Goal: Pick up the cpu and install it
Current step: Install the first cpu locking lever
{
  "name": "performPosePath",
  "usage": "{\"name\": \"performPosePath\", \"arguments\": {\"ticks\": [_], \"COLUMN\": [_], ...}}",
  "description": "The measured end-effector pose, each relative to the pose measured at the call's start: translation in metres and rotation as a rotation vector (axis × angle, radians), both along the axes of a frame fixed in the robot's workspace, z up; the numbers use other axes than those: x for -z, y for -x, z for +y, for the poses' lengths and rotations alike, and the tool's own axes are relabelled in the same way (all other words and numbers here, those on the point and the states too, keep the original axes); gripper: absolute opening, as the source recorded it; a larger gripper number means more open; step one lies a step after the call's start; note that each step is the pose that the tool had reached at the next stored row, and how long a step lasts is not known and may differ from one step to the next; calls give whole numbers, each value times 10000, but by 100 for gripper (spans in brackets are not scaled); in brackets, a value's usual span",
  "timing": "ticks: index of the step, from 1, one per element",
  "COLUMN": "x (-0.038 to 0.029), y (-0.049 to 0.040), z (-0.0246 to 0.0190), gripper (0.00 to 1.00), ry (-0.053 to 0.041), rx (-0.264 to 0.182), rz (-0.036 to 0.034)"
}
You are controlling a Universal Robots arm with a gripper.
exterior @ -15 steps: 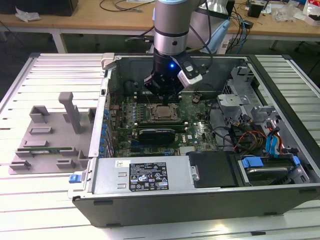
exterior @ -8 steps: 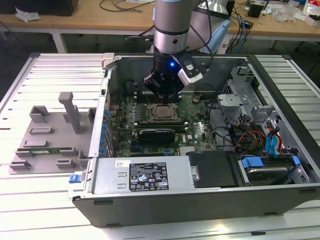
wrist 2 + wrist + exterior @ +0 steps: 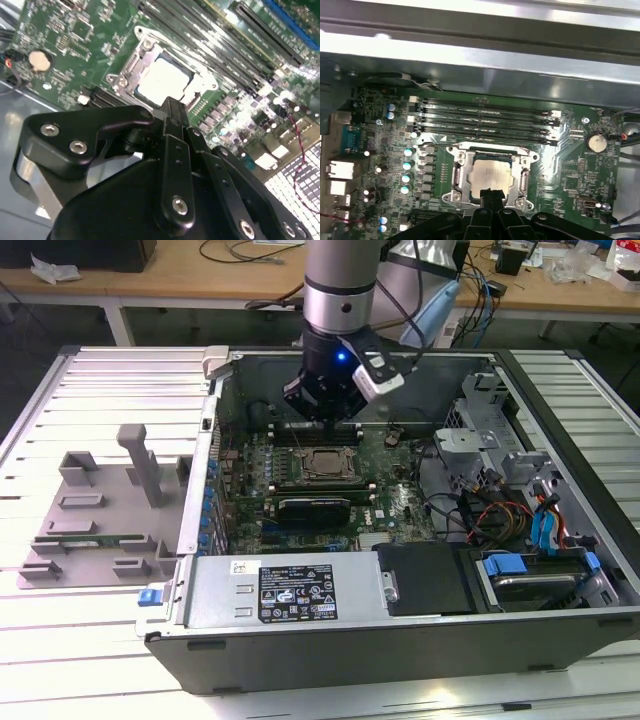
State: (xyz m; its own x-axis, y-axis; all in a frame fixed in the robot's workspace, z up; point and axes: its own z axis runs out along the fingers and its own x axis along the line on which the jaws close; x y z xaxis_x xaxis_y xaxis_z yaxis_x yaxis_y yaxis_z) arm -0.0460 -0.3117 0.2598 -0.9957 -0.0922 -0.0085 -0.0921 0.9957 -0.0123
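The tool (image 3: 490, 194) hangs just above the socket frame (image 3: 456, 175), its two black fingers drawn together with nothing between them, tips over the near edge of the frame. The cpu (image 3: 490, 172) lies flat inside that frame, silvery top plate up, apparently seated level; the tool looks close to it, but whether it touches I cannot tell. Beyond the socket frame run the long memory slots (image 3: 485, 120), and off to one side of it sits a round coin cell (image 3: 596, 142). In the exterior view the frame lies mid-board in the open computer case (image 3: 190, 615), which rests on the slatted table (image 3: 60, 680).

The cpu is likely light, thin and stiff, with a smooth, rather slippery plate and a delicate underside. Opposite rim edges look the safest hold, with the chip kept level.
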Motion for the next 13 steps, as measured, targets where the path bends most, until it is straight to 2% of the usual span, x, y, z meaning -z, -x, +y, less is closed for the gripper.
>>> {"name": "performPosePath", "arguments": {"ticks": [3,5,7,8,9,11,13], "x": [4,5,5,5,5,5,5], "y": [170,347,480,557,572,616,657], "z": [0,1,0,1,1,0,1], "gripper": [11,11,11,11,11,11,11], "ry": [-1,-1,-8,-307,-431,-558,-624], "rx": [1,1,2,4,5,4,5], "rz": [-50,-88,-127,-190,-205,-245,-284]}}
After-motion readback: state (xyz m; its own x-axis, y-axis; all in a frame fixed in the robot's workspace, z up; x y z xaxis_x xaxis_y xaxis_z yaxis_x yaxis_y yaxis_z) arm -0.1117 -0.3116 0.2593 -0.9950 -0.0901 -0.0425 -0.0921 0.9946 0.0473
